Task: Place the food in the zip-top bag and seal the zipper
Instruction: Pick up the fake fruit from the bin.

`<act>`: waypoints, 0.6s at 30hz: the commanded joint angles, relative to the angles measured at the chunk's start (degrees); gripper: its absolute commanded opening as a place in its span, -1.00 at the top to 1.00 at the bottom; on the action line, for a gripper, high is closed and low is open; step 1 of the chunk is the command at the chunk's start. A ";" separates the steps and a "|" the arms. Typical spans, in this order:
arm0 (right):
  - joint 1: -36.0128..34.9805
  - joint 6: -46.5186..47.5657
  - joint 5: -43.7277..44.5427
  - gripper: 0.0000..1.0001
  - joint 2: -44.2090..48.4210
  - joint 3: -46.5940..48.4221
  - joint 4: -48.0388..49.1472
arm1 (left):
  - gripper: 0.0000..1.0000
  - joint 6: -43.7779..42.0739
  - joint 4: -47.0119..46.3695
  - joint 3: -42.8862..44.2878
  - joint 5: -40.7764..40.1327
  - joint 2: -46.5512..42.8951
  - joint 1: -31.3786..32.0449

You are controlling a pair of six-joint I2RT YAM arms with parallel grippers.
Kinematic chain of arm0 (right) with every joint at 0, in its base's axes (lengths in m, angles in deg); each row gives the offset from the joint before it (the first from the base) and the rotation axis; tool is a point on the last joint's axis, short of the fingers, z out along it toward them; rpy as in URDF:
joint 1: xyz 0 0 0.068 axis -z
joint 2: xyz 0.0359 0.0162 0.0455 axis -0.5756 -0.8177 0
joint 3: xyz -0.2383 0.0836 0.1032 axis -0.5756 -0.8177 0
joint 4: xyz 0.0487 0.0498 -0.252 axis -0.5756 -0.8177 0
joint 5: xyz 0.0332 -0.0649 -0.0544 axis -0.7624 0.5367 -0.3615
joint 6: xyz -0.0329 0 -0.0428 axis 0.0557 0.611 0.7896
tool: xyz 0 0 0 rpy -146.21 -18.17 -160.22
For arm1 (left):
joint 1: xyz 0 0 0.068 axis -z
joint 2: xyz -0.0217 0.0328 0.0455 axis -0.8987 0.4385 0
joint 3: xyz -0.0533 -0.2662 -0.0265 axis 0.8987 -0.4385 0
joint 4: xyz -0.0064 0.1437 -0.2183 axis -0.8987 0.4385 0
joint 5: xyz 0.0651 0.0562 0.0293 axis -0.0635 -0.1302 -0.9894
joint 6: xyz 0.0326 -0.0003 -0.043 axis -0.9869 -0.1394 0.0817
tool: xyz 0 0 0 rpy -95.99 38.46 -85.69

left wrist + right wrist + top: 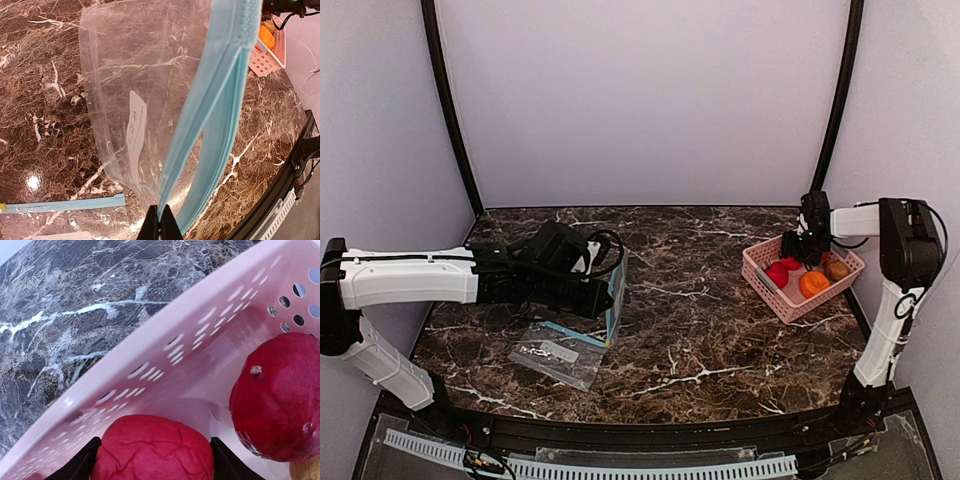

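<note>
Currently, left gripper (160,220) pinching zipper (220,100) of one zip-top bag (130,65), second bag (560,352) flat front-left on marble counter (720,340), four food pieces (813,284) I count in right-edge basket (765,292), right gripper (155,440) straddling one red piece (150,457), grip unclear to me, pale walls (640,100).

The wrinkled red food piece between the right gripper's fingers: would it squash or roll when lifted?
The wrinkled red piece is probably soft, judging by its creases, and may dent under the fingers. Being roundish, it could roll inside the pink basket if it slips.
</note>
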 commanded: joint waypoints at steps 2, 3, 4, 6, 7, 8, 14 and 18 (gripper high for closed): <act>0.14 0.70 0.51 -0.26 3.48 -1.23 0.91 | 0.99 -0.06 -0.21 1.57 0.19 0.17 -0.46; 0.16 0.77 0.40 -0.25 4.06 -1.33 0.82 | 0.99 -0.06 -0.21 1.60 0.15 0.19 -0.48; 0.16 0.81 0.38 -0.25 4.71 -1.42 0.62 | 0.99 -0.13 -0.23 1.57 0.13 0.12 -0.53; 0.16 0.80 0.26 -0.22 6.42 -1.76 0.16 | 0.99 -0.15 -0.31 1.52 -0.08 0.10 -0.53; 0.16 0.73 -0.20 -0.20 7.65 -2.11 -0.13 | 0.99 -0.19 -0.34 1.49 -0.20 0.06 -0.54; 0.16 0.46 -0.52 -0.18 9.13 -2.50 -0.26 | 0.99 -0.23 -0.41 1.36 -0.27 0.06 -0.52; 0.09 -2.89 -7.14 -0.12 20.38 -7.09 -0.49 | 0.99 -0.11 -1.81 1.06 0.70 -0.29 -0.73; -2.05 -4.95 -11.63 -0.09 29.48 -10.39 -1.09 | 0.99 0.08 -3.52 0.60 2.09 -0.11 -0.86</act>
